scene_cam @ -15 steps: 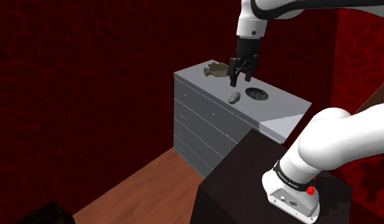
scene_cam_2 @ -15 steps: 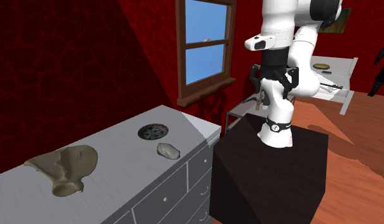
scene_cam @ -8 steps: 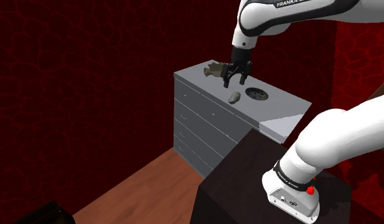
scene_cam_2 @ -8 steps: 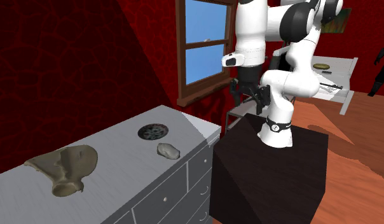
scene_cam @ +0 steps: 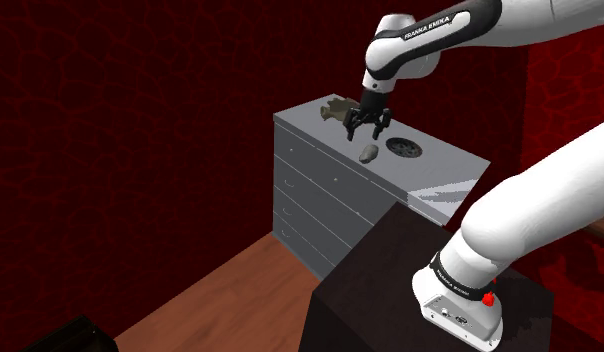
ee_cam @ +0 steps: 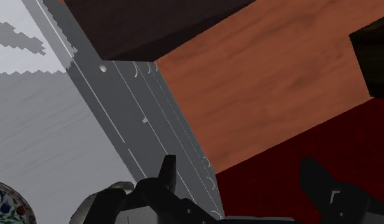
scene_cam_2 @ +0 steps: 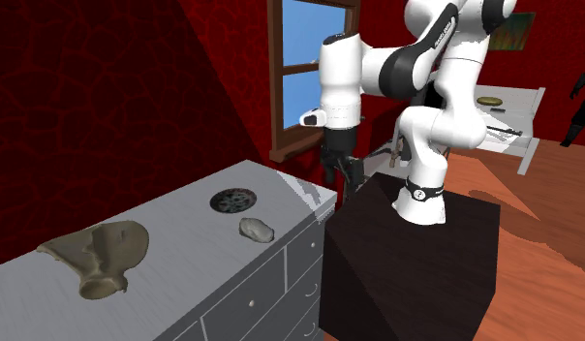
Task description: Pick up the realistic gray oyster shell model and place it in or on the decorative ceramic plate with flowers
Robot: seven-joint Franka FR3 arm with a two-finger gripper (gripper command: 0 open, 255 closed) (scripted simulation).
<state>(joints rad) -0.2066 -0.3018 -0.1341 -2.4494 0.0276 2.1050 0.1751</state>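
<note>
**Shoulder view.** A grey dresser [scene_cam: 325,190] with drawers stands on a wooden floor [scene_cam: 230,295] against dark red walls.
- The grey oyster shell [scene_cam: 368,152] lies on the dresser top near the front edge.
- The round patterned plate [scene_cam: 403,147] lies just beside the shell, toward this view's right, and does not touch it.
- A tan irregular object [scene_cam: 336,107] sits at the far end of the top.
- The dark stand [scene_cam: 390,290] is at the lower right.

The arm comes in from the upper right and bends down at the wrist. The gripper [scene_cam: 368,130] points downward out past the dresser's front edge with its fingers spread, clear of the shell.

**Second exterior view.** The shell [scene_cam_2: 255,230] rests near the front edge of the dresser top. The plate [scene_cam_2: 233,200] is behind it, and the tan object [scene_cam_2: 97,254] is well apart to the left. A window [scene_cam_2: 315,58] is set in the red wall. The arm rises from the stand [scene_cam_2: 407,262] and folds over, with the forearm hanging vertical. The gripper [scene_cam_2: 346,179] shows by the dresser's right-hand corner.

**Wrist view.** The gripper [ee_cam: 238,165] is unclosed: the fingers [ee_cam: 166,178] stand apart and clasp nothing. The shell [ee_cam: 95,207] lies beside one finger, outside the gap. The plate's flowered rim [ee_cam: 6,200] is on the shell's other side. Floor [ee_cam: 267,76] and stand [ee_cam: 152,25] show past the dresser front.
</note>
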